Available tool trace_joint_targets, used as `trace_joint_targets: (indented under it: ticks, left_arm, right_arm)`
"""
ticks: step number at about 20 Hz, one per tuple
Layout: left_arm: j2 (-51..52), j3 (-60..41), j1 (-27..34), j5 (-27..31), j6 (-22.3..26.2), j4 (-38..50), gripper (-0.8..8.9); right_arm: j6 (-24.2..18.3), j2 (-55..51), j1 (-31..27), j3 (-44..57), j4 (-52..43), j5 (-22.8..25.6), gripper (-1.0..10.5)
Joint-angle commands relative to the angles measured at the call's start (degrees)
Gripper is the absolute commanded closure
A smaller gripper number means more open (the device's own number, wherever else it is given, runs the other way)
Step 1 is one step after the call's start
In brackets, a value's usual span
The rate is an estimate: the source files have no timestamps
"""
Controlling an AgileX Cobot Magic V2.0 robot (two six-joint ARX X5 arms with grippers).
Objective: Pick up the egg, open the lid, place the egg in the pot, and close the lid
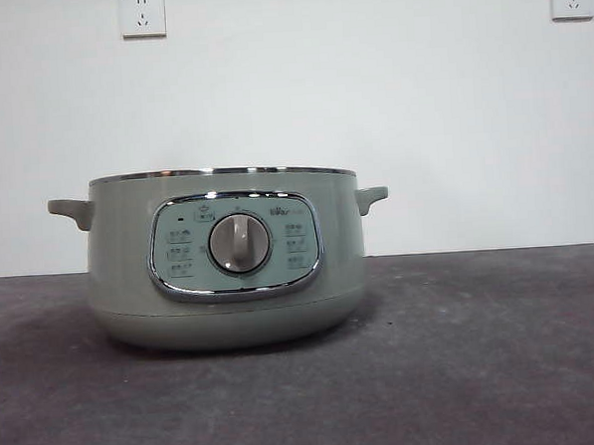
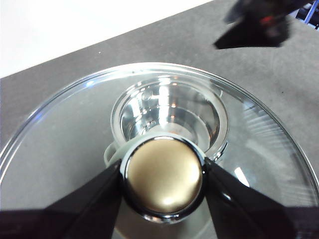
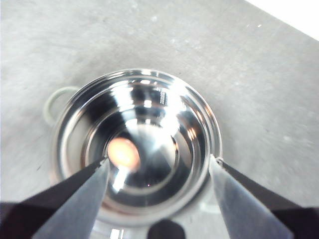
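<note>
The lid [image 2: 55, 144] (glass, likely fragile) hangs by its knob [image 2: 163, 178], clamped in the left gripper [image 2: 163, 181]; right gripper [image 3: 158, 172] spread above the egg [image 3: 123, 153] in the pot [image 3: 134, 99].

The setting was a bare test bench in a lab or plain room: a grey table [image 1: 483, 352] against a blank white wall [image 1: 350, 90] with two wall sockets [image 1: 143, 13]. Below the right gripper [image 3: 159, 167] lay only that grey surface and the pot [image 3: 65, 134].
</note>
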State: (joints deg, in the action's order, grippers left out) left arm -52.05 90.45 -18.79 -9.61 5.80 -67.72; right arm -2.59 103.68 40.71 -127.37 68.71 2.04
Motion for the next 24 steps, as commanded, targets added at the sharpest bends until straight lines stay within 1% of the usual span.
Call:
trace_joint_targets:
  ticks: [1,4,6,8,10,12,15,17,19,22,24]
  left_arm:
    - [-0.33,1.05,0.11,-3.67,-0.02,4.00,8.21]
    - [-2.01,1.05,0.11,-4.11,0.44,4.90,8.21]
    - [-3.65,1.05,0.09,-4.33,0.48,6.05,8.21]
    - [-5.22,1.05,-0.07,-4.39,0.81,6.80,8.21]
    - [-6.97,1.05,-0.07,-5.16,0.94,8.00,8.21]
    - [-8.76,1.03,-0.11,-7.19,1.27,9.57,8.21]
    - [-11.85,1.03,-1.18,-7.28,1.55,12.04,8.21]
    - [-14.60,1.03,-2.32,-7.28,1.53,13.68,8.21]
    - [-17.99,1.01,-3.56,-7.06,1.53,15.69,8.20]
    - [-23.56,1.01,-5.99,-6.56,1.55,19.56,8.20]
    - [-27.19,1.01,-7.30,-3.50,2.21,21.79,8.20]
  right_arm:
    - [-1.62,-2.99,0.09,0.15,4.35,-0.74,6.0]
    - [-2.38,-6.93,0.09,0.17,9.94,-3.69,6.0]
    - [-2.34,-10.67,0.09,1.66,10.05,-5.51,6.0]
    - [-2.16,-15.19,0.09,5.66,10.05,-5.70,6.0]
    - [-2.03,-20.59,0.11,13.27,9.75,-5.70,6.0]
    - [-1.29,-27.23,0.11,23.71,5.79,-5.73,6.0]
    - [2.10,-37.31,0.11,39.15,-2.69,-5.70,6.0]
    - [4.20,-42.73,0.11,47.25,-5.16,-5.62,6.0]
    - [5.66,-46.95,0.11,53.44,-6.21,-4.96,6.0]
    - [7.26,-51.76,0.11,59.01,-7.48,-4.55,6.0]
    - [8.33,-54.16,0.11,60.17,-7.34,-3.76,6.0]
